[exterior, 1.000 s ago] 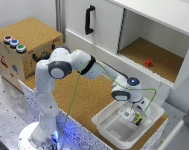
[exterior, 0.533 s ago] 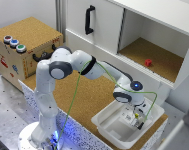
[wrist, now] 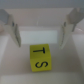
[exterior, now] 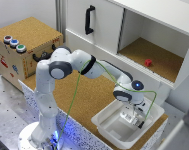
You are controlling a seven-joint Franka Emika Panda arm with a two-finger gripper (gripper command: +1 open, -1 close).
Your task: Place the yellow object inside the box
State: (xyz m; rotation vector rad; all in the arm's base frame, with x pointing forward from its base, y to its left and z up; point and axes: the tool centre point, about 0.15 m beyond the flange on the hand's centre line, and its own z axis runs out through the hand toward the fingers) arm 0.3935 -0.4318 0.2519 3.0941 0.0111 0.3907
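- Staying level since the earlier exterior frames, my gripper now sits no higher above the box, and the arm has drawn a touch toward the exterior view's left.
- From the wrist view, the fingers stand apart with nothing between them; the yellow object lies on the white floor of the box, just beyond the fingertips and free of them.
- I judge the placing done, or as good as done: the cube rests inside the bin and is no longer held.
- On handling: it looks like a small, rigid, light block with flat faces. If I had to take it again, I would close on two opposite side faces, squarely, since such a tiny thing could tip or skid on smooth plastic.
- Writing: the top face shows a dark "T" and a side face what reads as an "S", both lying sideways as shown. I can make out no brand.
- Elsewhere, the small red cube sits in the open cabinet, and the cork-topped wooden box carries coloured buttons.
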